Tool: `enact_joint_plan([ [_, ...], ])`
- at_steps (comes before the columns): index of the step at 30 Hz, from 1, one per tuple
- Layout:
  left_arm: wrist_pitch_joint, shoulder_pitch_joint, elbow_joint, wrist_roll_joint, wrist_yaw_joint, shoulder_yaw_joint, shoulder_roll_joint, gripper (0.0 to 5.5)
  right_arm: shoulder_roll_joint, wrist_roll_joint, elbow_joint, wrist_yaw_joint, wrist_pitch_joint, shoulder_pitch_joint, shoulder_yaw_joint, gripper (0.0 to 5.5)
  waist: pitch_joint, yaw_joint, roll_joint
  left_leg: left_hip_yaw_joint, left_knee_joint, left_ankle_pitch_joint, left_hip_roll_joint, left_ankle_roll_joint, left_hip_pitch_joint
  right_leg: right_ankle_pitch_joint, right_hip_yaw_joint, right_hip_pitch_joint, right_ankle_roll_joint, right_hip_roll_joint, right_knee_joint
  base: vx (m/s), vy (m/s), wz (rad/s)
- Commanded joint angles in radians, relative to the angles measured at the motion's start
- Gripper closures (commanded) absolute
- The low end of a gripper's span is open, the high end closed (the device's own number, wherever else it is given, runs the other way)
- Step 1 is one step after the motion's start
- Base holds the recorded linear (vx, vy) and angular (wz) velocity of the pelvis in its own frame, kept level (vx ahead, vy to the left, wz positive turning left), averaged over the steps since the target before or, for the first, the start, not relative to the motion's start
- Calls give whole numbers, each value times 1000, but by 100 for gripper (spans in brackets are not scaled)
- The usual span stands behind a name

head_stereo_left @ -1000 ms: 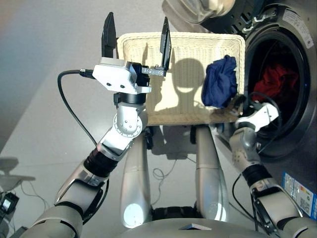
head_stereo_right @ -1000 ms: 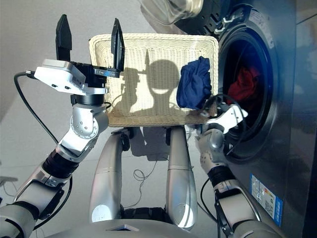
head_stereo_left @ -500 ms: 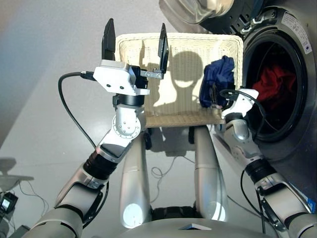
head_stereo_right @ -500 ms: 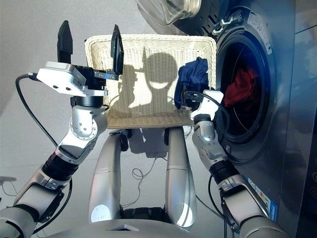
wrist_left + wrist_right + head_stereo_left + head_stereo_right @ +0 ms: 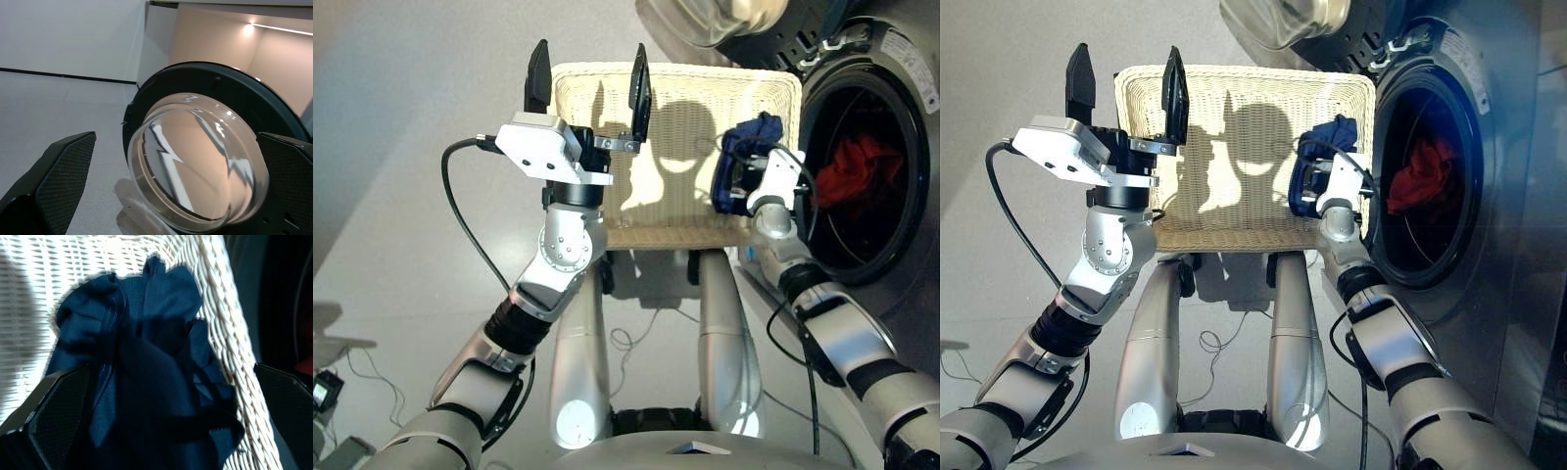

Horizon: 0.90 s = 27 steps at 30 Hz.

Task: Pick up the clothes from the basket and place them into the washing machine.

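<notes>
Your left gripper (image 5: pixel 589 78) hangs above the basket (image 5: pixel 656 147) with jaws spread; your right gripper (image 5: pixel 736 178) is at the navy garment (image 5: pixel 734 147), coral-red cloth (image 5: pixel 847 164) inside the washing machine (image 5: pixel 891 255).

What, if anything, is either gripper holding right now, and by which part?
Nothing is held. The left gripper is raised with its jaws open and empty. The right gripper is open over the navy garment in the basket, not yet closed on it.

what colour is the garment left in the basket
Navy blue. The garment lies bunched against the basket rim, clearest in the right wrist view.
</notes>
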Motion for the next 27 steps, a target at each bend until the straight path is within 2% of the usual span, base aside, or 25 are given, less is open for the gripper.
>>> enact_joint_plan([
  [1, -36, -36, -123, 16, -14, 12, -10, 0, -21, -13, 17, 6, 4, -37, -7, 0, -15, 20, 56, 32, 89, -73, -9, 19, -14, 2, -10, 39, 15, -1, -30, 0, 0, 0],
  [11, -21, -75, -131, 28, -16, 6, -19, 0, -13, -174, 105, 35, 68, -87, 54, 0, -15, 31, 78, 30, 183, -98, 5, 19, -110, -28, -24, -55, 16, 5, 57, 0, 0, 0],
  [18, -10, -113, -131, 39, -10, -1, -25, 0, 21, -166, 144, 36, 79, -108, 44, 0, -15, 32, 85, 33, 212, -112, 7, 22, -147, -40, -26, -97, 19, 6, 86, 0, 0, 0],
  [27, -8, -107, -136, 31, -1, 11, -11, 0, 11, -115, 182, 41, 80, -116, 8, 0, -15, 30, 83, 30, 217, -113, 6, 24, -159, -44, -28, -112, 17, 5, 98, 0, 0, 0],
])
